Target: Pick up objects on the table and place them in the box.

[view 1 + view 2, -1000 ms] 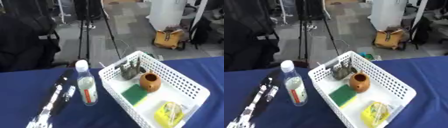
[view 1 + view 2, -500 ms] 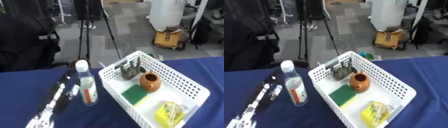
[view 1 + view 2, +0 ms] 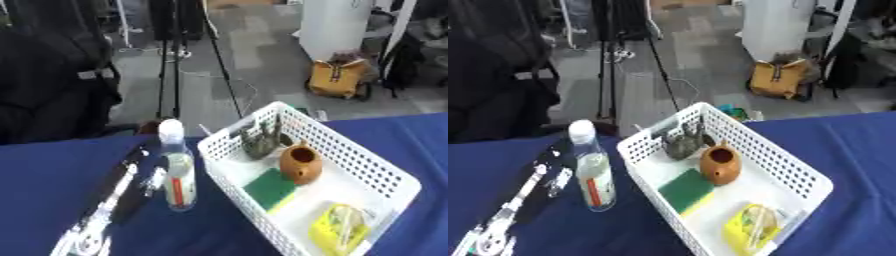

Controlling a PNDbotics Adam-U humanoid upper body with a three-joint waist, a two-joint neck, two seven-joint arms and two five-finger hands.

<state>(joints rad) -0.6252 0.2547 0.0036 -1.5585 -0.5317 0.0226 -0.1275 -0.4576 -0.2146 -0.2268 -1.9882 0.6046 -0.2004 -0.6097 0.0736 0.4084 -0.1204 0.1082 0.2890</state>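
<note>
Nearest you, your left hand (image 3: 131,187) comes up from the lower left corner over the blue surface (image 3: 44,180), the arm running diagonally toward the bottle. Its dark and silver fingers lie long and straight along the cloth, reaching up beside the left of the clear bottle (image 3: 178,172); whether they touch it you cannot tell, and nothing is gripped. Your right hand shows in neither view.

The bottle stands upright on the surface, white cap on top and a label with a red stripe down its front. It sits just left of the white perforated basket (image 3: 785,167), close to its long wall but outside it.

The basket lies askew, one corner pointing toward you at the lower right. At its near end lies a yellow packet (image 3: 750,227). Next in, against the left wall, a green sponge (image 3: 684,189) with a yellow edge lies flat. Just beyond that, a small brown clay pot (image 3: 717,164) sits with its round mouth upward. At the far end there is a grey-green object (image 3: 680,142) with thin upright pieces; what it is cannot be made out.

Past the surface's far edge is a grey floor, with a black tripod (image 3: 171,55) at upper left, a yellow bag (image 3: 337,77) on the floor at right, and a white column (image 3: 337,25) behind it.
</note>
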